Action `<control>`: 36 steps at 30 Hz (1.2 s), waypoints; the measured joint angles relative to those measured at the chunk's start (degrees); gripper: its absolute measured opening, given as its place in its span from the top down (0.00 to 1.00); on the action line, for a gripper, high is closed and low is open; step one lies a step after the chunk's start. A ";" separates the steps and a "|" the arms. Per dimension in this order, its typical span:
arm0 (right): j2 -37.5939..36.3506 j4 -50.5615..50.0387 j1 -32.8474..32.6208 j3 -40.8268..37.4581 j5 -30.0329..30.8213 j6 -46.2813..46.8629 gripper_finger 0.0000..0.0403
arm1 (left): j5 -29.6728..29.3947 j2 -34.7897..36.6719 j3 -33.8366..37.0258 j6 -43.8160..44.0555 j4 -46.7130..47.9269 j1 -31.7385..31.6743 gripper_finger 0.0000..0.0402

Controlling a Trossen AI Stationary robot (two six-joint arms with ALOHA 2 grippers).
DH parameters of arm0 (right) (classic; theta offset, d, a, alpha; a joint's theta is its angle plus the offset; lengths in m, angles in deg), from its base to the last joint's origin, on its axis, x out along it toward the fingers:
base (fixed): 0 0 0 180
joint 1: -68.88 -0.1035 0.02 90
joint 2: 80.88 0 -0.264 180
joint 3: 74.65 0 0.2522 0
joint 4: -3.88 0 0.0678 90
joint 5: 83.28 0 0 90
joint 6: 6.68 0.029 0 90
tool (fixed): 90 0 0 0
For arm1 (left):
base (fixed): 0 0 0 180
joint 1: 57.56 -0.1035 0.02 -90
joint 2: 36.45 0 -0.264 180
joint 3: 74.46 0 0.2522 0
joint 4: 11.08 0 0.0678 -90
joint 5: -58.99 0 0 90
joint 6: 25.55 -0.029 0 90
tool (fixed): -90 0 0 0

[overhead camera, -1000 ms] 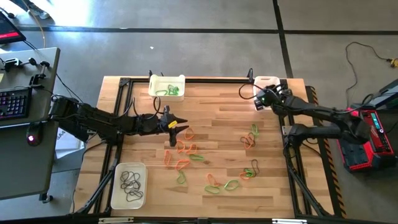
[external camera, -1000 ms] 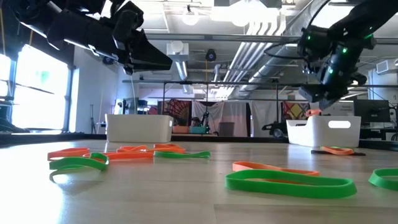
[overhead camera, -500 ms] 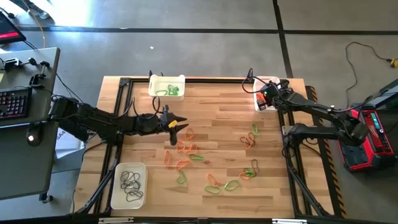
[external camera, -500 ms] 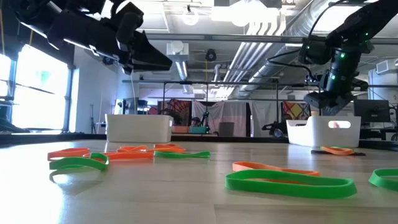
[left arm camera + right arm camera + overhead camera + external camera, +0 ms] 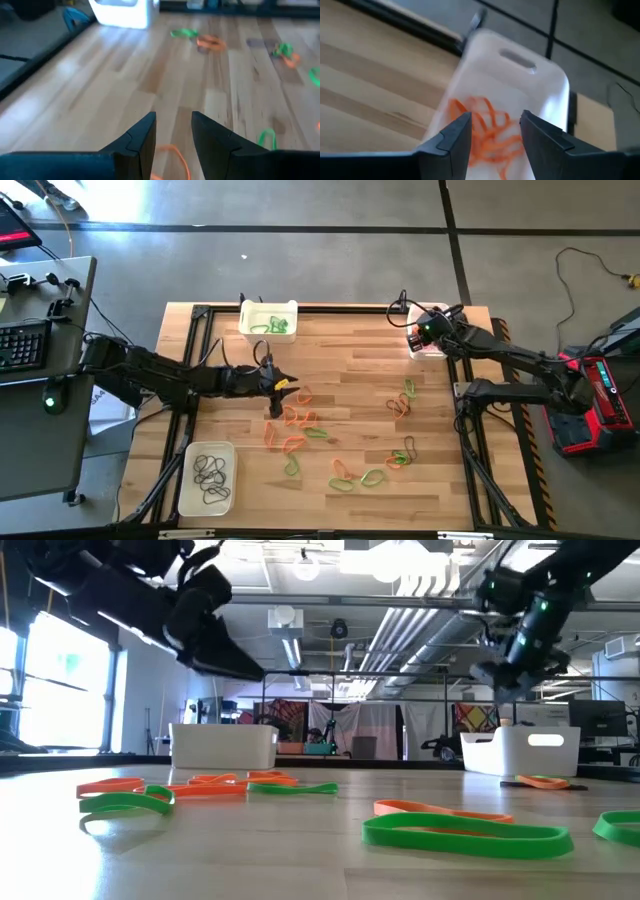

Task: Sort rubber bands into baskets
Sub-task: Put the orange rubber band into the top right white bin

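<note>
While the right tool [image 5: 492,132] is held open and empty over the orange basket [image 5: 545,85], the left tool [image 5: 172,132], part-open and empty, is poised above an orange band [image 5: 176,156]; closing on it is judged next.

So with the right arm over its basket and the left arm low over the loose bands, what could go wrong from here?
1. The left tool, open, hangs by a single orange rubber band with others nearby; it may grab two together.
2. The right tool, open above the basket holding orange bands, could snag one as it withdraws.
3. Floppy bands may slip from the grip on the way.
</note>
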 joint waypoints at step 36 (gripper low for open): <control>-1.28 15.40 -24.39 1.27 -1.54 -3.37 0.63 | 9.18 -23.11 -10.97 -8.10 13.79 -2.97 0.91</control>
